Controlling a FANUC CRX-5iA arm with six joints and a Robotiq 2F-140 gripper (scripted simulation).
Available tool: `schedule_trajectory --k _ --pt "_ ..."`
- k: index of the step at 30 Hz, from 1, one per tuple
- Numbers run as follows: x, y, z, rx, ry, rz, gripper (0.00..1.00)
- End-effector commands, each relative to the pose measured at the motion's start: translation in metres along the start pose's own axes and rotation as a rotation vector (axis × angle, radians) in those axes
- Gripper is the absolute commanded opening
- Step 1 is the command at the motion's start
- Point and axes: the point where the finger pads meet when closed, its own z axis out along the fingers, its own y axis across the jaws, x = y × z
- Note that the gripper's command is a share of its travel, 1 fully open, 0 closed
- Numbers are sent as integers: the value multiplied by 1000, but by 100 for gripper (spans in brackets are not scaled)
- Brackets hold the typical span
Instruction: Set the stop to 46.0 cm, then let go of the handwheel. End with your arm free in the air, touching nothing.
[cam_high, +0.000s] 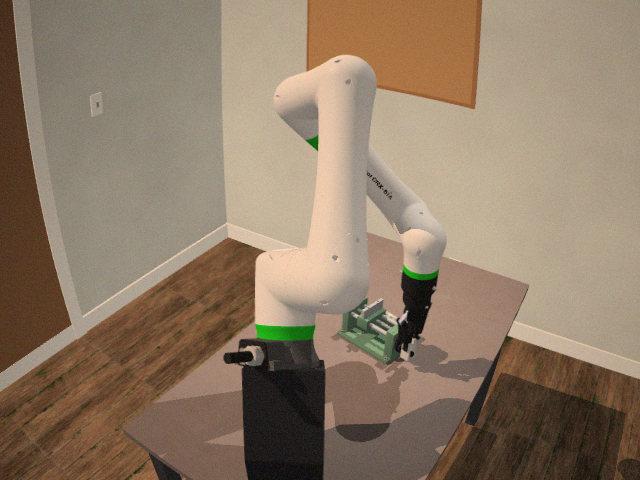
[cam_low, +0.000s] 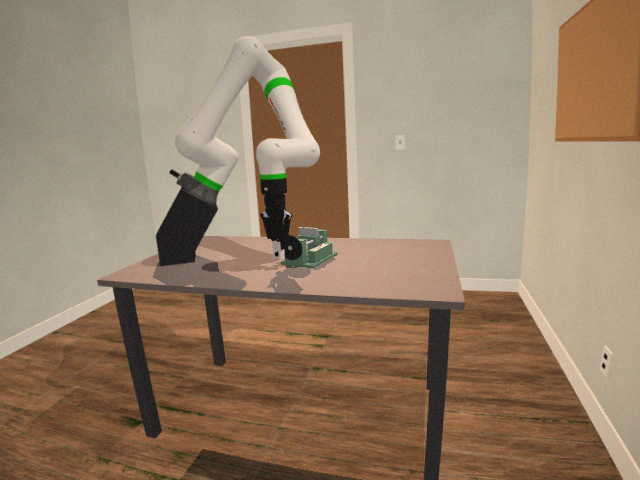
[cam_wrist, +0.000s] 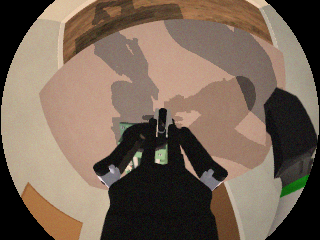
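Observation:
The green stop fixture (cam_high: 368, 345) (cam_low: 320, 252) (cam_wrist: 161, 156) stands on the table, with a light grey stop plate (cam_high: 372, 308) (cam_low: 308, 231) on its carriage, which sits on rails toward the end away from the wheel. The black handwheel (cam_low: 293, 249) is on the fixture's near end, upright. My gripper (cam_high: 408, 348) (cam_low: 278, 251) (cam_wrist: 162, 114) points down at the wheel's rim and is shut on the handwheel's dark handle (cam_wrist: 162, 118), which shows between the fingertips in the wrist view. The wheel is mostly hidden by the fingers in the top view. No scale reading is legible.
The table (cam_high: 465, 294) (cam_low: 392, 268) carries the fixture and the arm's black pedestal (cam_high: 283, 418) (cam_low: 185, 229). The pedestal also shows at the right of the wrist view. The fixture's body is close beside the fingers.

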Motion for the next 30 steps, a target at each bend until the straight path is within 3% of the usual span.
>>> schedule_trajectory --k 1,30 --pt "0 -1 3 0 0 0 4" --pt "0 -21 18 0 0 0 4"
